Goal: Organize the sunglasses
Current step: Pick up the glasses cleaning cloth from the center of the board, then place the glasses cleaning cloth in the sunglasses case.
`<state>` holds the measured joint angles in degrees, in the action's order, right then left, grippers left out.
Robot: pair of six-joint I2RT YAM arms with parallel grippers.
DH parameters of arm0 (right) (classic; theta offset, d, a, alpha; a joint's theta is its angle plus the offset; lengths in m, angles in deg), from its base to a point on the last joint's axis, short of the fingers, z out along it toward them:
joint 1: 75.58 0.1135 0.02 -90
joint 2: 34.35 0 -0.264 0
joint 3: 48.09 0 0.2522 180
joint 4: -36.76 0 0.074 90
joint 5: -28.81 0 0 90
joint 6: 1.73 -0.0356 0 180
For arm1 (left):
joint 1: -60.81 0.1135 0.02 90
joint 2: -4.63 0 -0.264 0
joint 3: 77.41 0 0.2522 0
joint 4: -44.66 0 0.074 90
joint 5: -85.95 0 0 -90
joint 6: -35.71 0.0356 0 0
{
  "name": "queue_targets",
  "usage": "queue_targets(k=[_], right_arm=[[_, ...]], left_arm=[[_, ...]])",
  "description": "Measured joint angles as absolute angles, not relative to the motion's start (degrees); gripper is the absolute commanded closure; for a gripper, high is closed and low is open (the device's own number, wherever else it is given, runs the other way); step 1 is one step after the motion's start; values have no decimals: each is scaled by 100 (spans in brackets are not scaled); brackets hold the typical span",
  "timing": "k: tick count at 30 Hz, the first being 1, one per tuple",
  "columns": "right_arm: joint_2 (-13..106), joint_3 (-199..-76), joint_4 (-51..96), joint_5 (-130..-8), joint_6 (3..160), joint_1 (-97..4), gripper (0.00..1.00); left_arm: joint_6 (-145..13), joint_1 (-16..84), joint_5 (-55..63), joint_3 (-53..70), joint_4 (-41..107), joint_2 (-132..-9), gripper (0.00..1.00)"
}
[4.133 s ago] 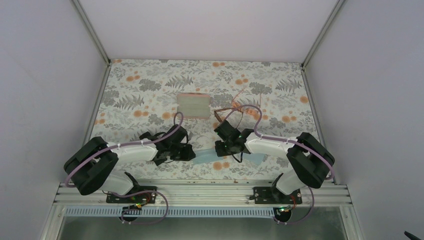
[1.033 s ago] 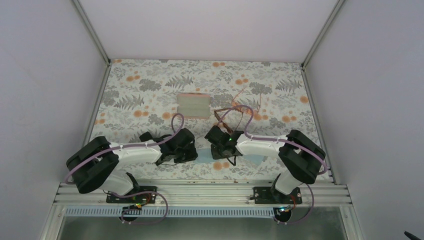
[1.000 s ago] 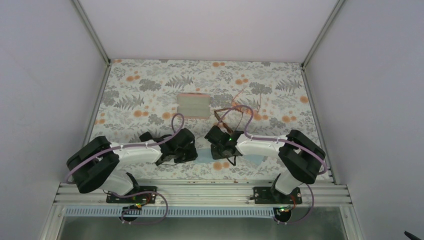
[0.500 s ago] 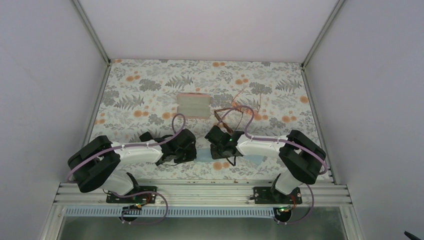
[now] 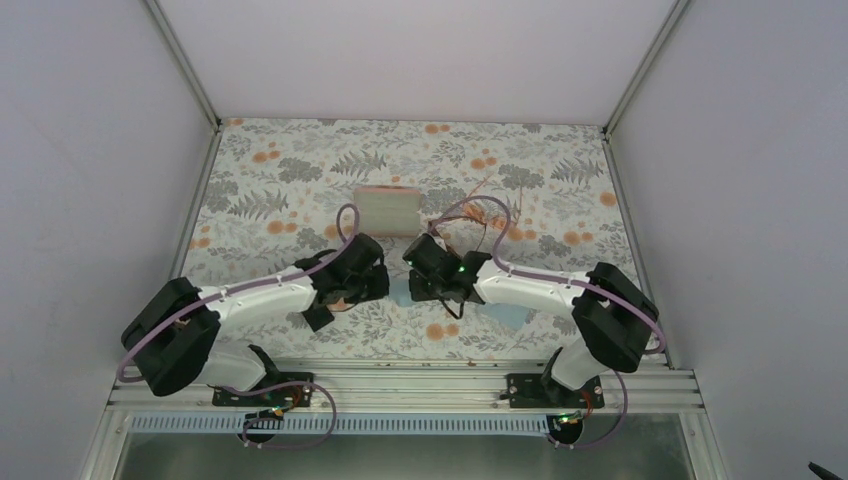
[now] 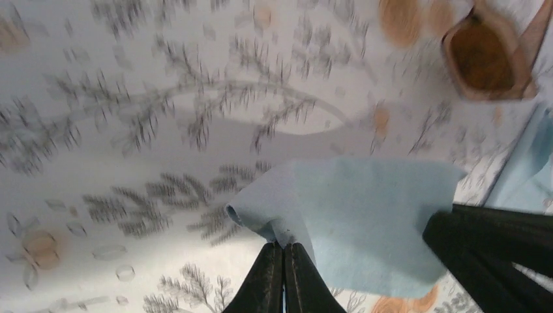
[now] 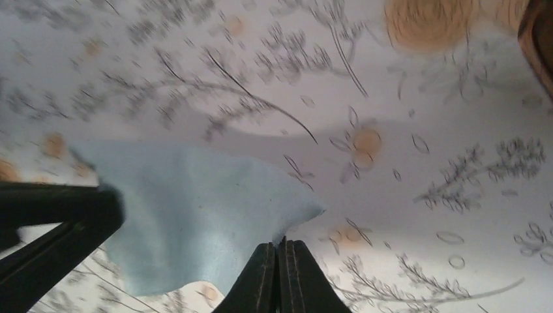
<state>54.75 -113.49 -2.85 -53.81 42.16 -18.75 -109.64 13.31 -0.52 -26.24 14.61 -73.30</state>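
A light-blue cloth [image 6: 365, 215] hangs above the floral table, stretched between my two grippers. My left gripper [image 6: 285, 244] is shut on one corner and my right gripper [image 7: 282, 244] is shut on the opposite corner of the cloth [image 7: 189, 208]. In the top view the left gripper [image 5: 386, 288] and the right gripper [image 5: 413, 290] nearly meet over the cloth [image 5: 400, 295]. The dark brown sunglasses [image 6: 486, 62] lie on the table just beyond, partly behind my right wrist [image 5: 437, 233]. A thin pale orange frame [image 5: 478, 190] shows farther back.
An oblong pink-rimmed case [image 5: 385, 210] lies open behind the grippers. A second light-blue cloth [image 5: 510, 315] lies under my right arm, its edge showing in the left wrist view [image 6: 528, 169]. The patterned table [image 5: 300, 170] is walled on three sides.
Both grippers have closed on the cloth's corners and lifted it, moving away from the near edge toward the case. The arms have stretched out.
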Motion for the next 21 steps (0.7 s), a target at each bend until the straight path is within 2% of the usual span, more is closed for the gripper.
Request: queue_targets(k=[10, 21], right_arm=[[6013, -12527, -14, -5086, 4552, -2301, 96], [7101, -13281, 386, -4948, 4738, -2930, 96]], left_arm=[[-9707, 2375, 138, -1739, 1106, -7516, 98], [-8175, 3169, 440, -220, 689, -8797, 98]])
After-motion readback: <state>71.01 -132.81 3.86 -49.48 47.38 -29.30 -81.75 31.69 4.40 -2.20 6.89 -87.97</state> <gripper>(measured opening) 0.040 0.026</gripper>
